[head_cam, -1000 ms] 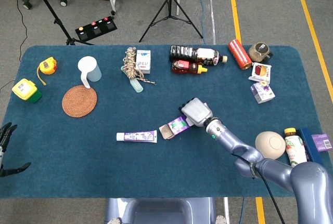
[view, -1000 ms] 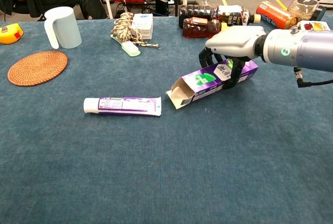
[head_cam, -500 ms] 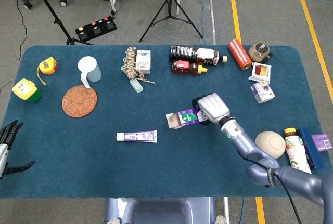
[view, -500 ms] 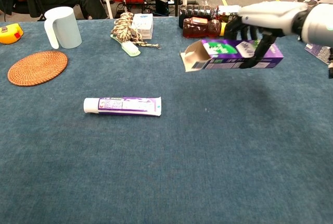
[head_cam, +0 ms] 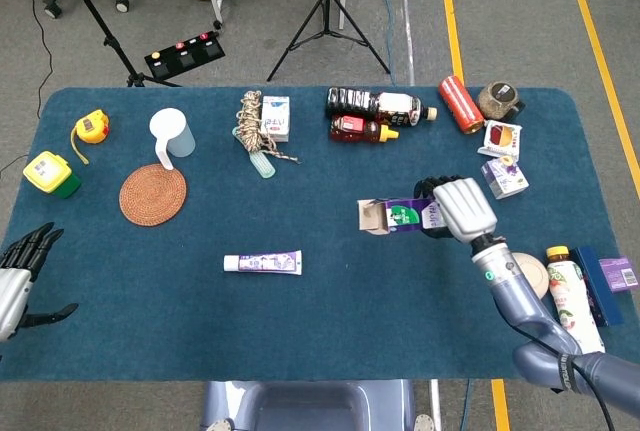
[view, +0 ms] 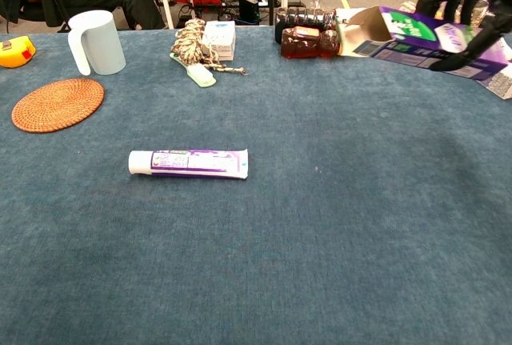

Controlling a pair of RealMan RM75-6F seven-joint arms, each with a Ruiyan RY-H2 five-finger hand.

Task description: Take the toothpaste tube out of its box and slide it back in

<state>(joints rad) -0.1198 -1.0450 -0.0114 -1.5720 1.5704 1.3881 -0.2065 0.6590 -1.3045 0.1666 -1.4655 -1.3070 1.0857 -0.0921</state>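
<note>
The dark-blue carpeted table (head_cam: 300, 331) carried the work. Above its right side the grey right hand (head_cam: 462, 207) clasped the purple cardboard toothpaste box (head_cam: 400, 216) in the air, open flap facing left, probably so its mouth pointed toward the tube. The white-and-purple toothpaste tube (head_cam: 262, 263) lay flat mid-table, well apart from the box. The black left hand (head_cam: 20, 276) hovered empty at the left edge, fingers spread.

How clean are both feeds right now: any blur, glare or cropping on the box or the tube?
Head view: even light, toothpaste tube and box sharp, no glare. Chest view: tube crisp, box slightly motion-blurred, and the right hand is cut off by the frame's top-right corner.
</note>
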